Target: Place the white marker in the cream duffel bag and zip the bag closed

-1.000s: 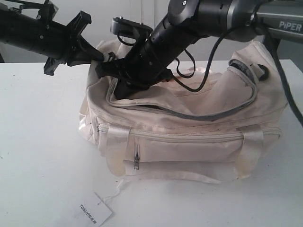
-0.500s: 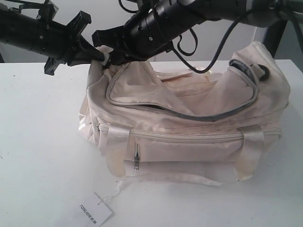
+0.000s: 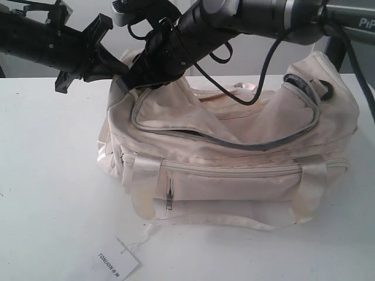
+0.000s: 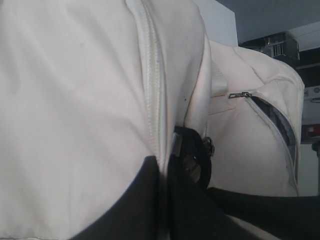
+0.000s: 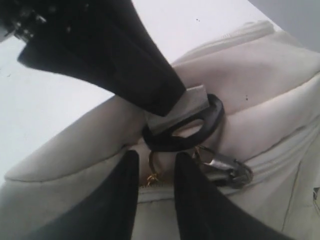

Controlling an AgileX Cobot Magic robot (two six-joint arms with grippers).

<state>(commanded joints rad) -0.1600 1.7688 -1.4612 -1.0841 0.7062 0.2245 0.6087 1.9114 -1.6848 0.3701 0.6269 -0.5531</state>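
The cream duffel bag (image 3: 234,175) lies on the white table, its curved top flap down along a grey zip line. My left gripper (image 3: 120,69) is shut on the bag's left end, pinching cream fabric (image 4: 165,162) beside a black end ring (image 4: 195,150). My right gripper (image 3: 133,79) reaches across to that same end. Its jaws (image 5: 155,160) stand open, a small gold zip pull (image 5: 151,177) showing in the gap, with the black ring (image 5: 212,117) and a metal clip (image 5: 227,170) just beyond. The white marker is out of view.
A white paper tag (image 3: 117,262) printed "TONLION" lies on a string on the table (image 3: 47,175) in front of the bag. The right arm's cable (image 3: 266,64) hangs over the top flap. A front pocket zip pull (image 3: 169,199) hangs down.
My right gripper has lifted off the top flap, moved to the bag's left end beside the left gripper, and its jaws have opened. The left gripper has kept its hold.
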